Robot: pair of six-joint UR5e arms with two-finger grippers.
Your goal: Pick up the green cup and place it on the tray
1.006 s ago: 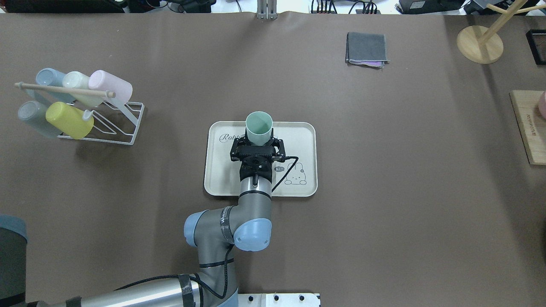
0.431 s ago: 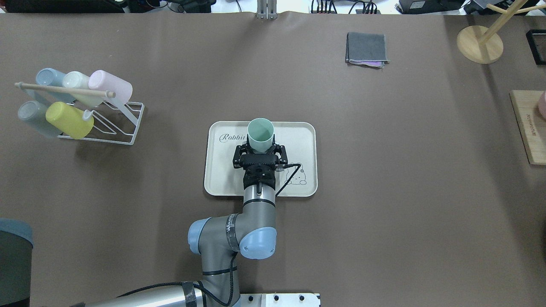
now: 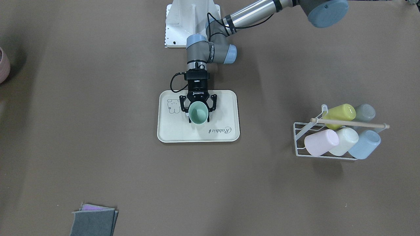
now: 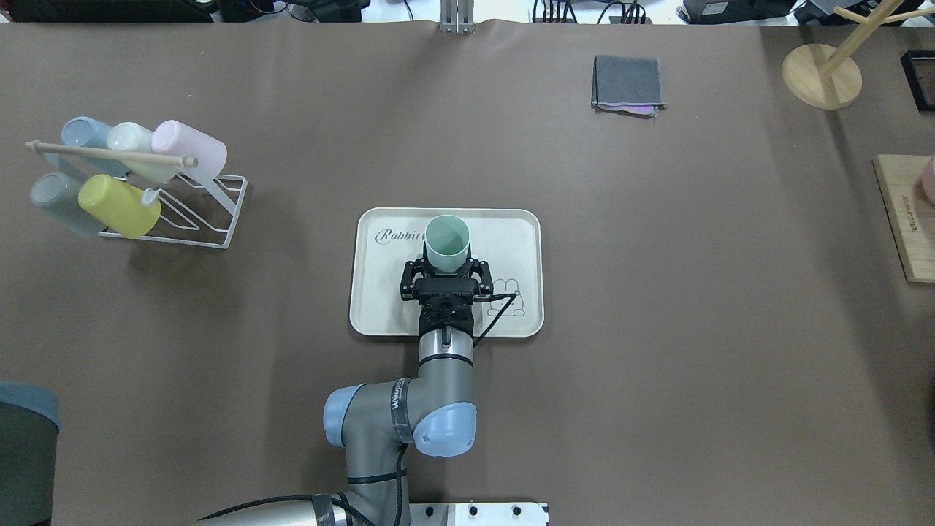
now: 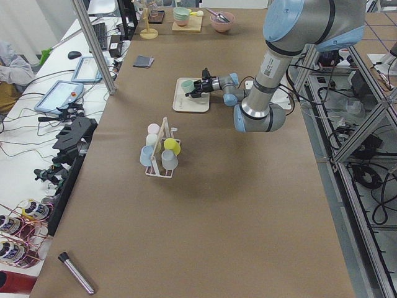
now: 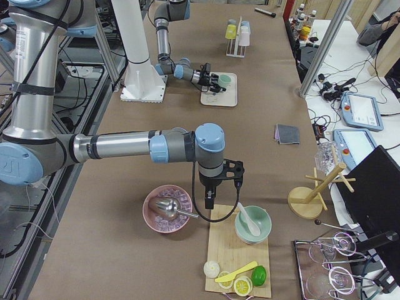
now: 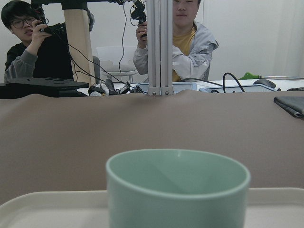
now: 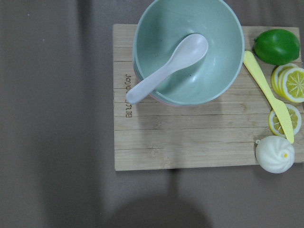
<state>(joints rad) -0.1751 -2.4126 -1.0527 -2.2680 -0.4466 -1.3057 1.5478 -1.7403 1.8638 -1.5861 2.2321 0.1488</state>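
Clenched on the green cup [image 4: 447, 237] with the left gripper [image 4: 446, 264] — fingers [image 3: 181, 106] pressed against the cup's sides at its three and nine o'clock in the overhead view. Upright, mouth up, inside the tray [image 4: 376, 292], toward twelve o'clock of the tray's middle and just at three o'clock of the "Rabbit" script. Impossible to tell whether the base touches the tray floor: in the left wrist view, only the cup's upper wall and lip, with the tray's far rim behind. Reaching in from six o'clock over the tray's near rim, gripper lying roughly level.

Between nine and ten o'clock of the tray, well apart: a white wire rack [image 4: 182, 212] with cups lying on it, among them a yellow-green cup [image 4: 117, 206] and a pink cup [image 4: 188, 146]. Toward one o'clock, well apart, a folded grey cloth [image 4: 628, 82].

At the table's three-o'clock end, hanging above a wooden board [image 8: 190, 133]: the right gripper [image 6: 219, 181], seen only in the right side view — its fingers are spread. On the board in the right wrist view, at twelve o'clock a mint bowl [image 8: 213, 71] with a white spoon [image 8: 166, 71] in it, at two o'clock a lime [image 8: 277, 46], at four o'clock a white bun [image 8: 274, 154].
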